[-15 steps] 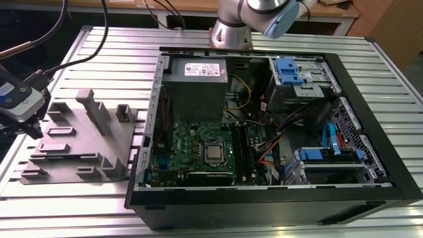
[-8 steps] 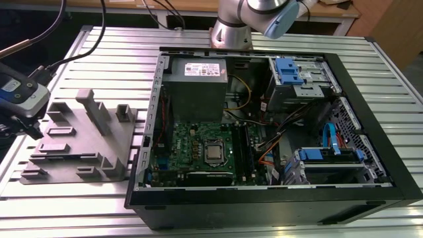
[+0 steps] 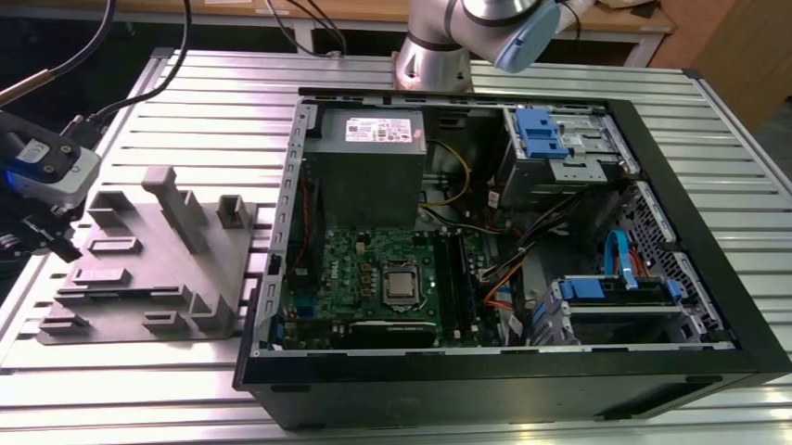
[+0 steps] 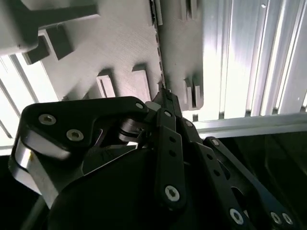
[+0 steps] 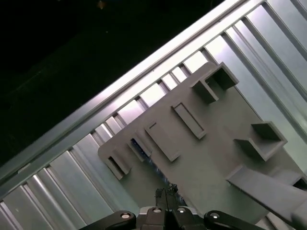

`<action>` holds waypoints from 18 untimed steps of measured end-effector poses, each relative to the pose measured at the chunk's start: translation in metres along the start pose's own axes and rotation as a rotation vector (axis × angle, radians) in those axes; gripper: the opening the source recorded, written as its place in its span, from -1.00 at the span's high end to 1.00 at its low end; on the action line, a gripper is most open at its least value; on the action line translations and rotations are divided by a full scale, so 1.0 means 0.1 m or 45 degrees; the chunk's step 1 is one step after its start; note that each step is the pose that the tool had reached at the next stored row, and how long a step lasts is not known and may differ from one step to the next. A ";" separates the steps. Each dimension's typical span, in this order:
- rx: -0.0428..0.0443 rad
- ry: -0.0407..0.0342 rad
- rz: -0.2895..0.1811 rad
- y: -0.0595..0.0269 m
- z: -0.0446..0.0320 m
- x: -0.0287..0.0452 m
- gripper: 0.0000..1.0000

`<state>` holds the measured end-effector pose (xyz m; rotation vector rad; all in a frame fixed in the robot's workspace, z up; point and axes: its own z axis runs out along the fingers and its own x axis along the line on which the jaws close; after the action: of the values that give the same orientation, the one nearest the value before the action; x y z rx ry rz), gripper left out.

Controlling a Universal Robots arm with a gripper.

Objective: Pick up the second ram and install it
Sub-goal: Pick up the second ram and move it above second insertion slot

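Observation:
The second ram (image 4: 157, 43) shows edge-on as a thin dark strip in the tray beyond my fingertips; the same thin edge of the ram (image 5: 148, 158) appears in the first wrist view. My gripper (image 4: 165, 96) is shut on nothing, jaws together. In the exterior view the gripper (image 3: 56, 236) hangs at the far left, over the left edge of the grey holder tray (image 3: 136, 278). The ram rests in the tray. The motherboard's memory slots (image 3: 455, 278) lie inside the open computer case (image 3: 520, 371), well to the exterior view's right.
The holder tray (image 5: 216, 143) carries several upright grey slabs and blocks (image 3: 185, 209). It lies on a ribbed aluminium table (image 3: 210, 102). The case holds a grey power supply (image 3: 366, 162), blue drive brackets (image 3: 535, 134) and loose cables (image 3: 520, 250). The arm's base (image 3: 433, 56) stands behind the case.

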<state>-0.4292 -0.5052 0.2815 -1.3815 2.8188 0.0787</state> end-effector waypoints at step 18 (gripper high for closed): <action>-0.004 0.0076 -0.184 -0.003 0.068 0.001 0.86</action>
<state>-0.4291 -0.5052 0.2747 -1.5828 2.7147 0.0792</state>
